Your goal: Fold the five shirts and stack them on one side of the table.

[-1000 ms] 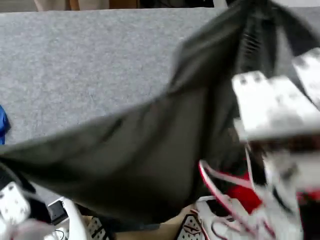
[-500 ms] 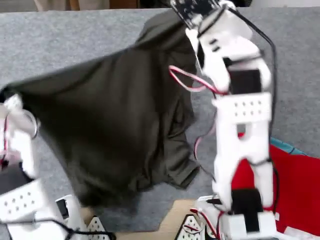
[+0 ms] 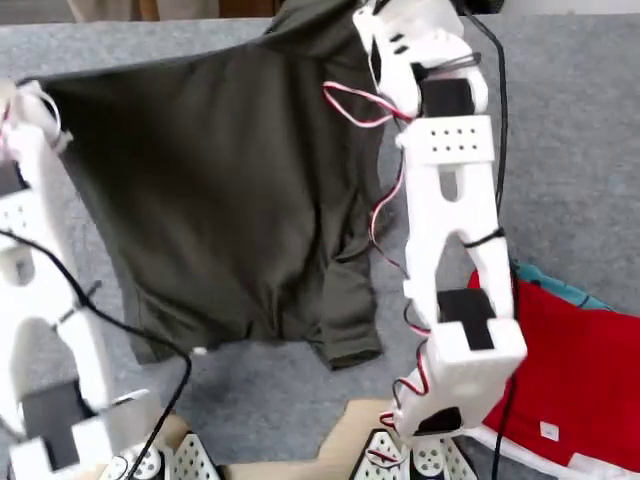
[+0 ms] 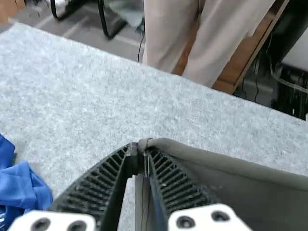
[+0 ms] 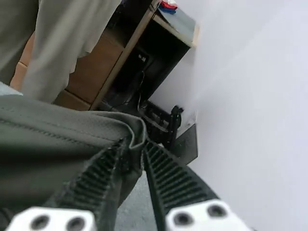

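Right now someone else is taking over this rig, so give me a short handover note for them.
Left tool: shut on one end of the far edge of the dark olive shirt.
Right tool: shut on the other end.
The shirt is stretched between them, its lower part lying on the grey felt table. A red shirt lies at the near right, a crumpled blue shirt at the left edge.
Under way: olive shirt being spread out.
Left: fold it, fold the others, stack all on one side.
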Controlling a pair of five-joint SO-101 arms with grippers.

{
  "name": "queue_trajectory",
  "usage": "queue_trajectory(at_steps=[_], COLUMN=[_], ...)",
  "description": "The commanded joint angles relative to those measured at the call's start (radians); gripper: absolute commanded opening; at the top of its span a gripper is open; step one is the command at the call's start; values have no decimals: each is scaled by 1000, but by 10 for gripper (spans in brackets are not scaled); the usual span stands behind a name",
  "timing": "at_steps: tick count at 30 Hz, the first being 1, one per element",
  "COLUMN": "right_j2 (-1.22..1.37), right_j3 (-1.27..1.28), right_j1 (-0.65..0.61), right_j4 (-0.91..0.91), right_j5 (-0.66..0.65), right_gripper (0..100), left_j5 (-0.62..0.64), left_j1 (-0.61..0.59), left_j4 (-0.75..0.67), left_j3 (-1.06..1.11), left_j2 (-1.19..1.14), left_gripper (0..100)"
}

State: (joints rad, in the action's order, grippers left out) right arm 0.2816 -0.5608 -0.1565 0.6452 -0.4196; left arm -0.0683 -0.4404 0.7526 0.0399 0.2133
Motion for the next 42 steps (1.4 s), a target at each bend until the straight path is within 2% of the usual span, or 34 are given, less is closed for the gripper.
queue_trajectory(at_steps=[1,9,12,20,26,31,38,42], right_j2=[21,22,21,-263,-326,-426,-430,-440], right_j3=[-308,-917,-1115,-1086,-1049,-1029,-826,-792], right_j1=[31,30,27,22,28,22,24,27], right_j4=[192,549,626,646,660,631,601,601], right_j5=[29,43,43,104,135,163,163,184], right_gripper=[5,5,5,5,5,5,5,5], left_j5=[6,5,5,5,-3,-38,-43,-43], left_j1=[2,2,2,3,-2,-86,-94,-95], left_j4=[176,517,634,902,987,985,990,1007], left_j3=[-331,-845,-1011,-1444,-1691,-1680,-1544,-1504], left_j2=[-68,-77,-77,-77,-76,25,70,71], left_gripper=[19,19,19,19,19,19,19,19])
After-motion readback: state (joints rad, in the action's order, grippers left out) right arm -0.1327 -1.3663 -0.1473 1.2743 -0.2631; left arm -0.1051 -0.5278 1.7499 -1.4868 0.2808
